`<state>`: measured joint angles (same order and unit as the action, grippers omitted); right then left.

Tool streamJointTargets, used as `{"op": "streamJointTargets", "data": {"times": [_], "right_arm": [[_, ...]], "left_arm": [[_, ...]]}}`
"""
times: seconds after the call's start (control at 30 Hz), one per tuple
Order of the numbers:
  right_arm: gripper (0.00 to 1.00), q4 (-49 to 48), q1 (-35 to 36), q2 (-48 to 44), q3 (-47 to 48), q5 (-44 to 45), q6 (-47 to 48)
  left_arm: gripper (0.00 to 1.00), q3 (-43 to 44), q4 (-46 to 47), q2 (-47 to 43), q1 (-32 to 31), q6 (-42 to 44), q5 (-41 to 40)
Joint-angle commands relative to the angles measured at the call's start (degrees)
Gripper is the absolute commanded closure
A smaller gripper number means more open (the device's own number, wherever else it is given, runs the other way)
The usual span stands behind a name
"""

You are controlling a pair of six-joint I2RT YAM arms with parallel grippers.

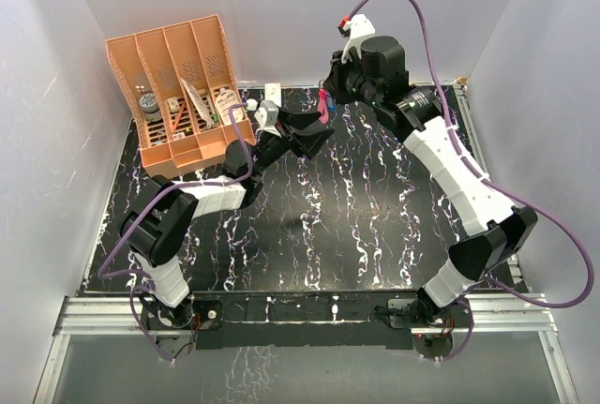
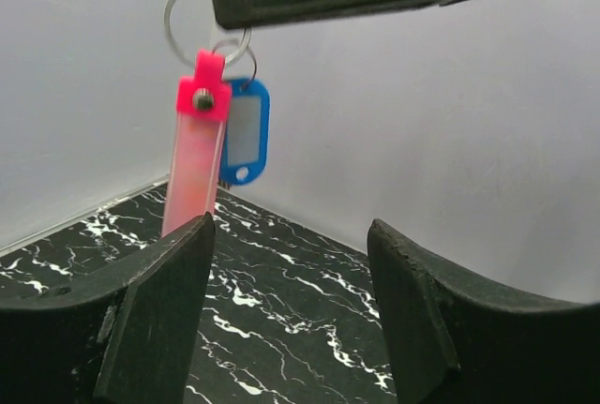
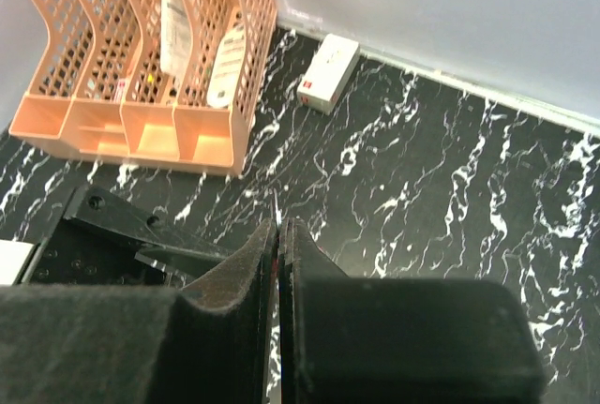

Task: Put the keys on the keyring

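Plainly, this is a light, fiddly load. My right gripper [image 3: 278, 221] has its fingers pressed together on a thin sliver of metal, which I take to be the steel ring at the top of the keyring [image 2: 194, 174]. In the left wrist view the pink strip hangs straight down below that finger, clear of the table [image 2: 281, 329]. The blue label tag [image 2: 246, 130] dangles just beside it, partly behind, on its own small wire loop. Whether that loop is already threaded onto the big ring I cannot tell (the finger hides the join), and I cannot pick out the silvery key anywhere. My left gripper [image 2: 291, 231] is spread wide and empty, just below the hanging pieces.

As I judge it, there is almost no weight here, so everything will swing at any nudge. The pink strip looks like smooth, stiff plastic, flat enough to pinch across its faces near the lower end, which would steady it. The steel ring is hard, springy and slippery, and gripped edge-on it may twist. The blue tag's face is its broadest flat spot, so I would take it there.
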<state>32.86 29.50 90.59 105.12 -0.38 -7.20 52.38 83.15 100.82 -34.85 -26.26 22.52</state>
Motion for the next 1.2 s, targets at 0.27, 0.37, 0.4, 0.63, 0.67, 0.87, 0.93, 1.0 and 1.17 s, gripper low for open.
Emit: {"op": "streamJointTargets", "data": {"times": [0.27,0.37,0.4,0.63,0.67,0.87,0.93,1.0,1.17], "right_arm": [[1.00,10.2,-0.2,0.8,3.0,-4.5,-1.0],[1.00,10.8,-0.2,0.4,2.3,-4.9,-0.9],[1.00,10.9,-0.2,0.3,2.1,-5.1,-0.9],[1.00,10.9,-0.2,-0.5,0.4,-6.1,-1.0],[1.00,10.9,-0.2,-0.7,0.2,-6.2,-0.9],[1.00,10.7,-0.2,-1.1,-1.5,-6.6,-1.1],[1.00,10.6,-0.1,-1.4,-2.2,-6.7,-1.1],[1.00,10.5,-0.1,-1.8,-3.0,-6.7,-1.2],[1.00,10.2,-0.1,-2.5,-4.0,-6.8,-1.5]], "left_arm": [[0.32,-1.3,6.8,0.5,-2.6,8.2,-9.5],[0.32,-0.8,7.2,1.7,-3.5,9.2,-10.8],[0.32,-0.6,7.5,2.2,-3.7,9.4,-11.1],[0.32,1.4,9.6,4.9,-5.2,10.9,-13.3],[0.32,1.3,10.2,5.2,-5.4,11.0,-13.6],[0.30,1.1,12.8,5.6,-6.4,11.6,-16.5],[0.30,0.5,14.3,5.6,-6.6,11.9,-18.3],[0.30,-0.2,15.7,5.5,-6.8,11.9,-20.3],[0.31,-0.1,16.5,6.0,-6.9,11.5,-22.4]]}}
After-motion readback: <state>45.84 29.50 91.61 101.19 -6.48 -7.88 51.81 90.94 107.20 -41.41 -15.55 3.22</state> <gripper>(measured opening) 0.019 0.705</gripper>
